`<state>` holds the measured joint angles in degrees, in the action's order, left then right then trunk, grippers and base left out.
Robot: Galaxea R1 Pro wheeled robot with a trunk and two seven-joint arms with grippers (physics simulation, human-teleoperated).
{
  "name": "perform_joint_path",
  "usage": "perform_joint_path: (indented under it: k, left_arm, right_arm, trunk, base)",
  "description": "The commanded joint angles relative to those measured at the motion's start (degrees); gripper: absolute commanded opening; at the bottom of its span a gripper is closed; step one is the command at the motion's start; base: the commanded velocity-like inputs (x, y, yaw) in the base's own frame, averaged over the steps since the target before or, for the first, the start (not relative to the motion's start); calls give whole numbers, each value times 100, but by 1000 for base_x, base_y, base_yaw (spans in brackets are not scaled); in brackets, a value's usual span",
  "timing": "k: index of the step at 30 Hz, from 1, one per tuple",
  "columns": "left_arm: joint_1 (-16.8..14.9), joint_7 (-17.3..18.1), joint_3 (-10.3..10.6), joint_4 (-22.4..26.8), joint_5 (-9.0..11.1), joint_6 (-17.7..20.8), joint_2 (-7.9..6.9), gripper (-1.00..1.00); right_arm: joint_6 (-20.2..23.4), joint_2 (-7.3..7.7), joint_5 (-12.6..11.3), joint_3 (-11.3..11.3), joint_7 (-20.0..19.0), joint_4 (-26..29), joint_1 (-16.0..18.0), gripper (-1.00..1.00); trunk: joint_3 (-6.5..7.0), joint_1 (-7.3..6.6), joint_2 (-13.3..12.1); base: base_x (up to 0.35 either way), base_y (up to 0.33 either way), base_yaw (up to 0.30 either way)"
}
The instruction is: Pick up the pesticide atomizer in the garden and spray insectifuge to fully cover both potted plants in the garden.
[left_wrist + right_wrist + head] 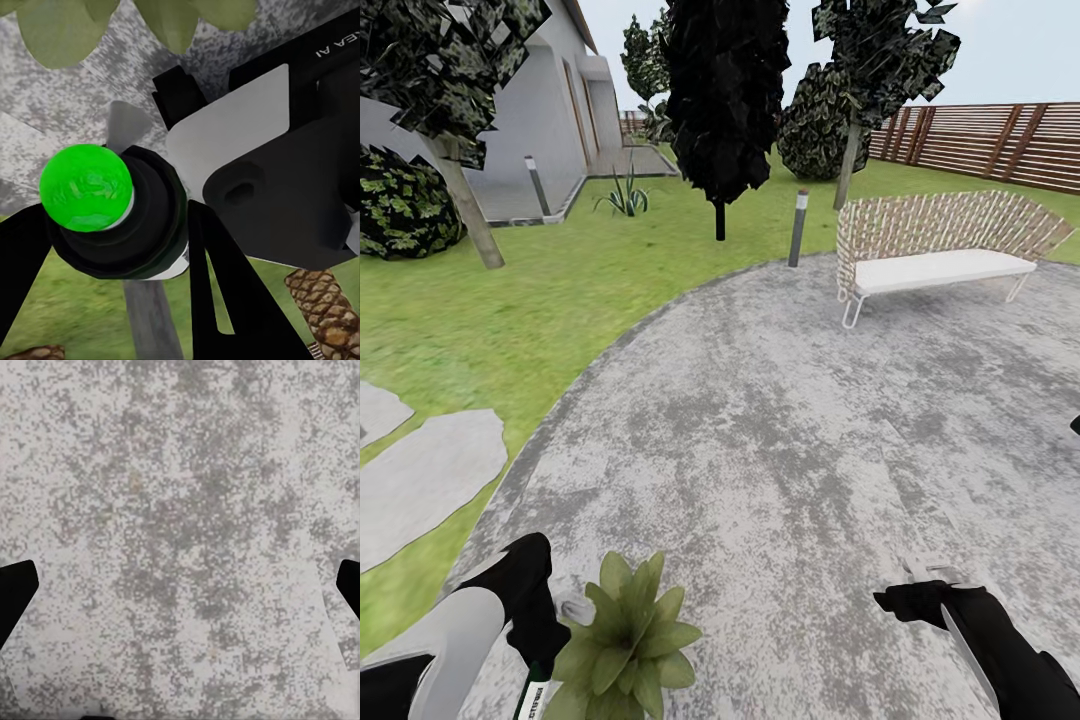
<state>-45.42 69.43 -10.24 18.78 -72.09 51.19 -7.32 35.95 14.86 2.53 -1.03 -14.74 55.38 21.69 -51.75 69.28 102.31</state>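
Black-cased left tool [540, 640] on a pale grey forearm sleeve. Black right tool [916, 600] edged with a pale grey strip. Flat silver-grey plates, an oval slot and white lettering on the left tool's housing [285, 187].

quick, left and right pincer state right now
Left pincer: shut on the pesticide atomizer, beside the potted plant.
Right pincer: open, holding nothing, over the gravel patio.

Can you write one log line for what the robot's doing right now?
left pincer: holding pesticide atomizer | potted plant: beside it | right pincer: empty, over gravel patio
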Motion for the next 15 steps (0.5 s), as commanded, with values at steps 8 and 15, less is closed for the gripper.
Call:
perform_joint_path:
  k: [8,15]
  left_arm:
    - [-2,45,-48,5,-60,40,11,-100]
    - [-2,45,-48,3,-60,41,10,-100]
  right_arm:
    - [26,-1,28,-10,-38,7,2,100]
    - [26,-3,20,-11,-38,7,2,100]
  trunk:
    - [-5,-1,2]
    - [-32,-1,2]
  base:
    - [0,0,0]
    - [0,0,54]
